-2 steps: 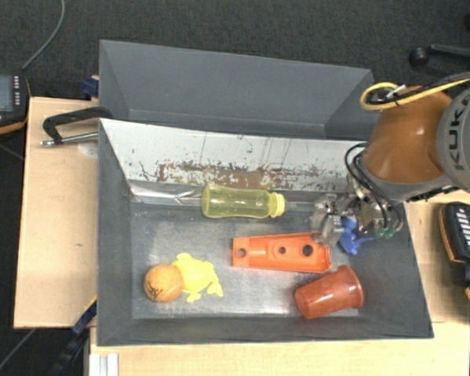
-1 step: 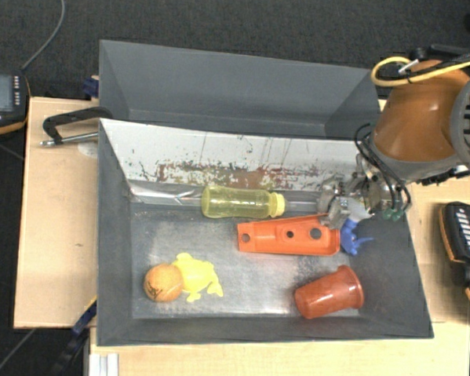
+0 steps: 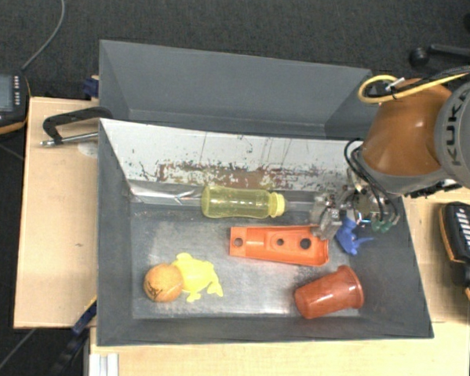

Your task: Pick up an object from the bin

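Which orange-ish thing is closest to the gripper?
The flat orange block with holes, mid-bin: its right end is beside the gripper. The red-orange cup lies nearer the front, the orange ball far left.

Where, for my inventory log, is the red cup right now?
In the camera view, the red cup lies on its side, lower right in the bin, just below the orange block.

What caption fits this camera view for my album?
Robot gripper near an orange block and a small blue thing in a grey bin.
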